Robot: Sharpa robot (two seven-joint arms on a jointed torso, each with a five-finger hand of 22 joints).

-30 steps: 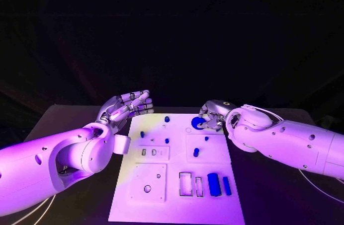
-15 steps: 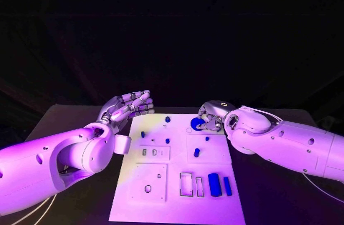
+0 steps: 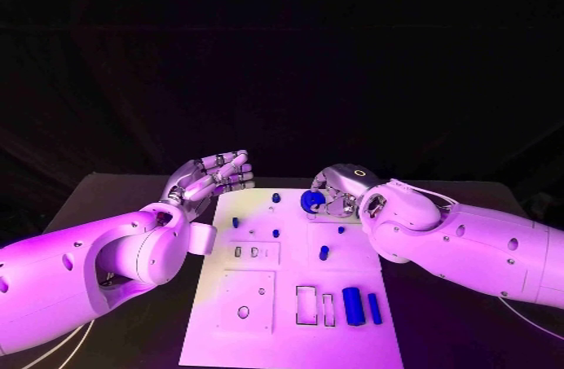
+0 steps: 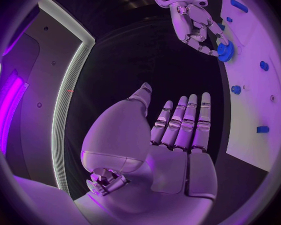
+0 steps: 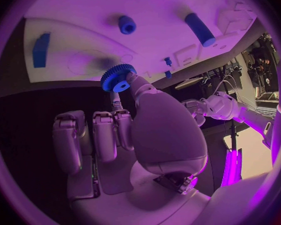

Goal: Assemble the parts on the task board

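held blue gear (image 5: 118,78) in right hand (image 3: 332,191) fingers above task board (image 3: 288,320), likely for seating; left hand (image 3: 212,176) released, idle.

White task board (image 3: 294,304) on the black table (image 3: 129,198); blue toothed gear (image 5: 118,78) near the board's far edge, blue pegs and blocks dotted across it. Silver right hand (image 3: 335,191), silver left hand (image 3: 212,176), white arms.
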